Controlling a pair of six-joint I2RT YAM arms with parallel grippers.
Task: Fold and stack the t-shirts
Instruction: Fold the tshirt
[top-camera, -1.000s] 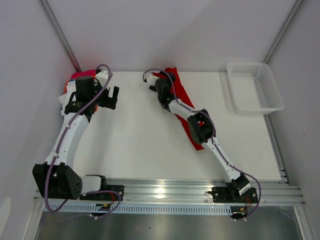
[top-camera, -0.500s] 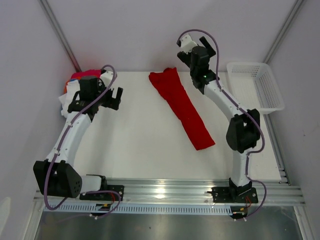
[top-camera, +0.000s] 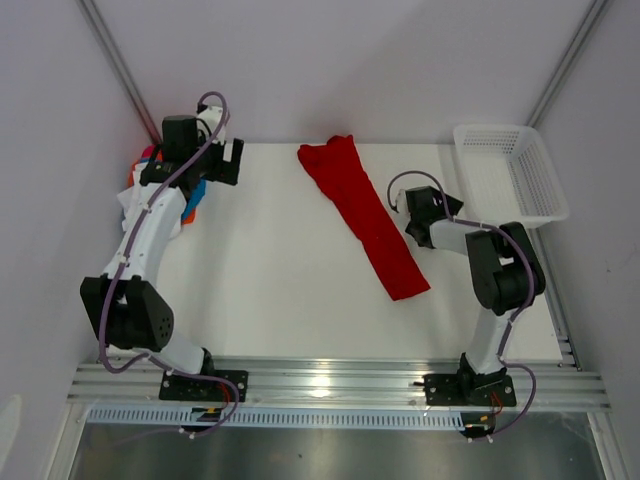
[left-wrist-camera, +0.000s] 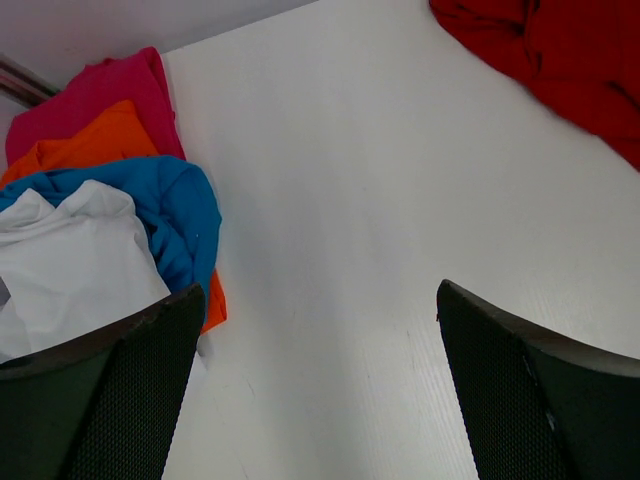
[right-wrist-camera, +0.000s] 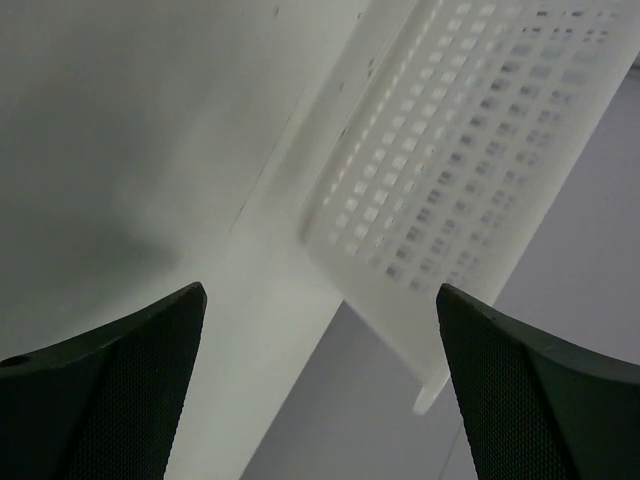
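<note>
Red tee (top-camera: 362, 215) is laid out on the white table (top-camera: 280, 270) as a long narrow strip. It runs diagonally from the far middle toward the near right, and nothing is touching it. — benchwatcher

Yep, same here. The rest are bunched in a crumpled heap at the far left edge of the table. The left wrist view shows them best: pink tee (left-wrist-camera: 100, 85) furthest back, then orange tee (left-wrist-camera: 95, 145), blue tee (left-wrist-camera: 160, 205), and white tee (left-wrist-camera: 75, 270) nearest the camera. None of them looks folded. — meshfan

What are the arms doing? The left gripper (left-wrist-camera: 318, 290) looks to be high above the table near that heap with its fingers spread wide. There's only bare table between them, and a corner of the red tee shows at the top right of that view. — benchwatcher

Agreed, nothing in it. The right arm is folded back on itself. The right gripper (right-wrist-camera: 320, 288) sits between the red tee and the white mesh basket (top-camera: 510, 185), clear of both. Its wrist view is blurry, but the fingers are far apart and hold nothing, with just table and the basket's wall ahead. The basket sits in the far right corner, well away from every shirt. — meshfan
</note>
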